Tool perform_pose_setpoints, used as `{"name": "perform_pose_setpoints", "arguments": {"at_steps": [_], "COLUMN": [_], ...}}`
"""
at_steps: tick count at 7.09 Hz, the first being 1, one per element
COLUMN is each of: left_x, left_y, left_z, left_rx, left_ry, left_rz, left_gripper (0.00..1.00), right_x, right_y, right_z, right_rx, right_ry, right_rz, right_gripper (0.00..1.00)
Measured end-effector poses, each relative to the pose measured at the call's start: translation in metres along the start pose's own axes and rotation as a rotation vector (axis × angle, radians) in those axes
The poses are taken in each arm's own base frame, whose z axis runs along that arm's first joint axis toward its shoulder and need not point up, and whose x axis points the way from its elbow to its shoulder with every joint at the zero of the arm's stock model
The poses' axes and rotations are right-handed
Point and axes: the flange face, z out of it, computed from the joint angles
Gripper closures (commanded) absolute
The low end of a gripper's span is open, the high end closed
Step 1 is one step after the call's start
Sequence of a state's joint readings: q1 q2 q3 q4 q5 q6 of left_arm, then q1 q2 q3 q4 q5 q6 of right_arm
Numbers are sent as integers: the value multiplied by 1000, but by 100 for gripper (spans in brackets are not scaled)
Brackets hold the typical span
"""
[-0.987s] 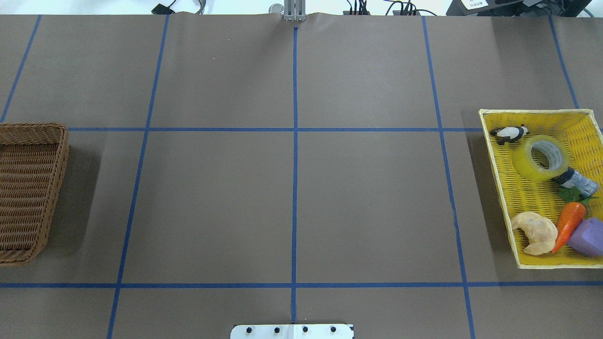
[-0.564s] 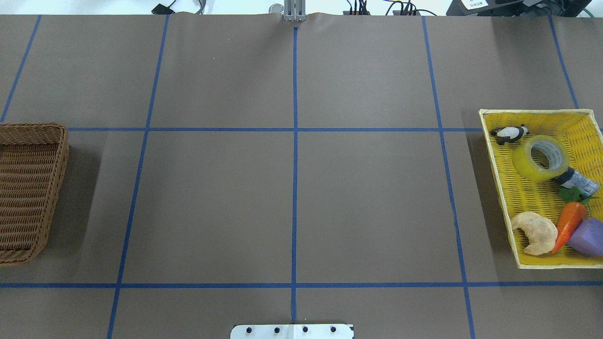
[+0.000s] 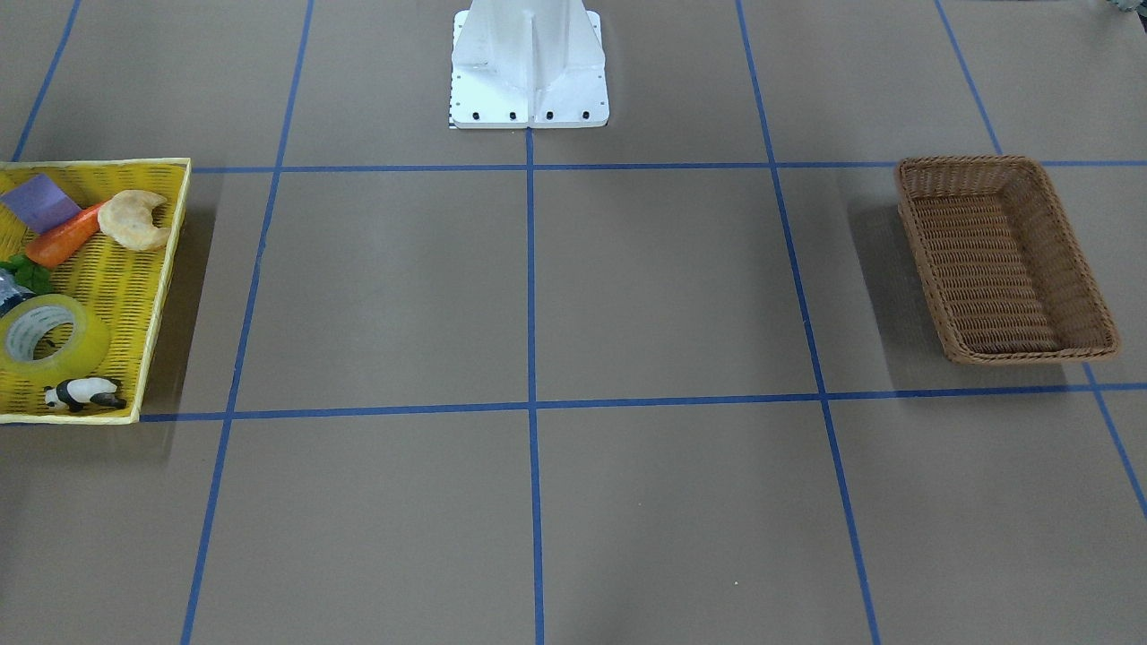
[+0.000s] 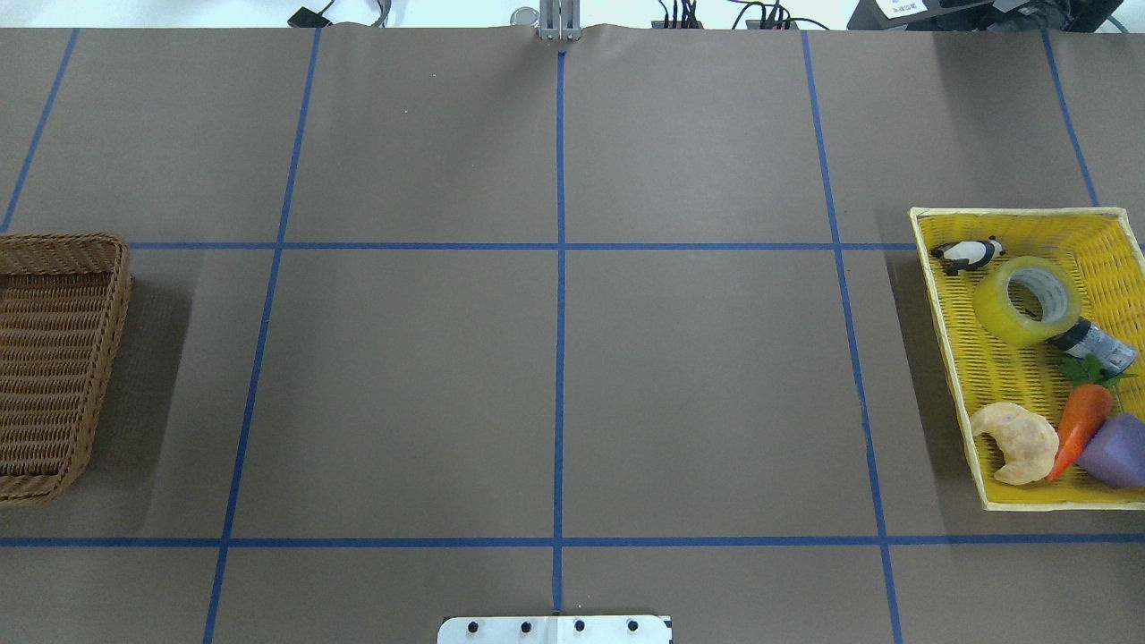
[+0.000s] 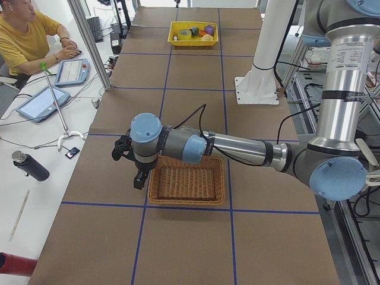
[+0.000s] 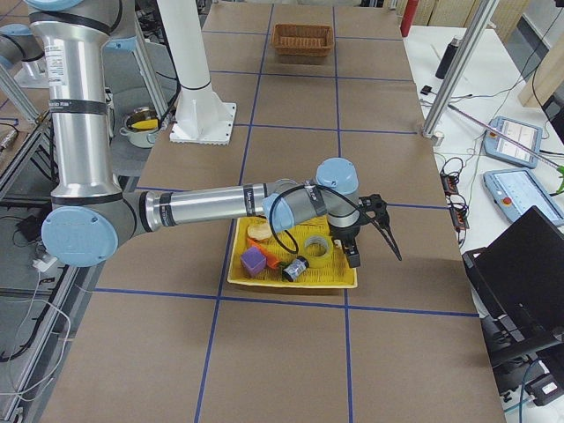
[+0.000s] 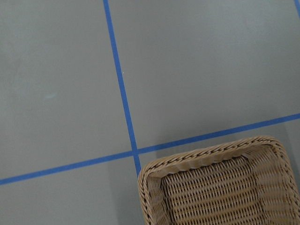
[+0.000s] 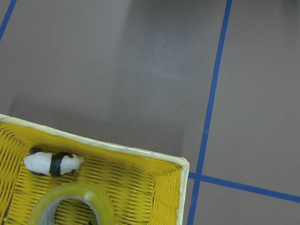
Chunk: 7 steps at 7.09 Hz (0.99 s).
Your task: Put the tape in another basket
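Tape (image 4: 998, 313) sits in the yellow tray (image 4: 948, 358) at the table's right end, core hole facing up, just beside the panda figure (image 4: 968, 254). A croissant (image 4: 1015, 443) and carrot (image 4: 1081, 425) are in the same tray. The wicker basket (image 4: 112, 313) is well apart, at the left end. Right gripper (image 6: 377, 227) hangs over the tray edge near the tape; left gripper (image 5: 135, 172) hangs beside the basket. Both show in the 2 side views only, and the jaws of both are apart.

Silver arm tubes (image 5: 240, 149), pale-blue joint caps (image 5: 145, 127), white bolted pedestal (image 3: 529, 63), black right tool (image 6: 390, 241).
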<state>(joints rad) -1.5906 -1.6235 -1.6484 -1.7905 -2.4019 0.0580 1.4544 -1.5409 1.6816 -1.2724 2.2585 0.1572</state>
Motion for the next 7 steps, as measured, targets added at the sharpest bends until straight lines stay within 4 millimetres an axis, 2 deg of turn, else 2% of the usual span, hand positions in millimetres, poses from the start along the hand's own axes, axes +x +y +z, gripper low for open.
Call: {"name": "perform_pose_setpoints", "arguments": {"at_steps": [1, 2, 3, 5, 7], "left_x": [-4, -5, -6, -7, -7], "left_y": [6, 9, 9, 9, 10], "left_z": [4, 5, 5, 6, 7], "left_rx": [21, 31, 39, 44, 44], "left_ry": [-1, -2, -2, -2, -2], "left_rz": [22, 33, 41, 47, 47], "left_gripper": [1, 1, 1, 1, 1], "right_x": [-8, -24, -37, -39, -55], "right_y": [-1, -1, 3, 15, 25], "right_z": [4, 20, 44, 87, 116], "right_rx": [9, 7, -9, -34, -70], "right_ry": [-11, -28, -41, -55, -74], "right_rz": [-28, -79, -124, -161, -202], "right_gripper": [0, 0, 0, 0, 0]}}
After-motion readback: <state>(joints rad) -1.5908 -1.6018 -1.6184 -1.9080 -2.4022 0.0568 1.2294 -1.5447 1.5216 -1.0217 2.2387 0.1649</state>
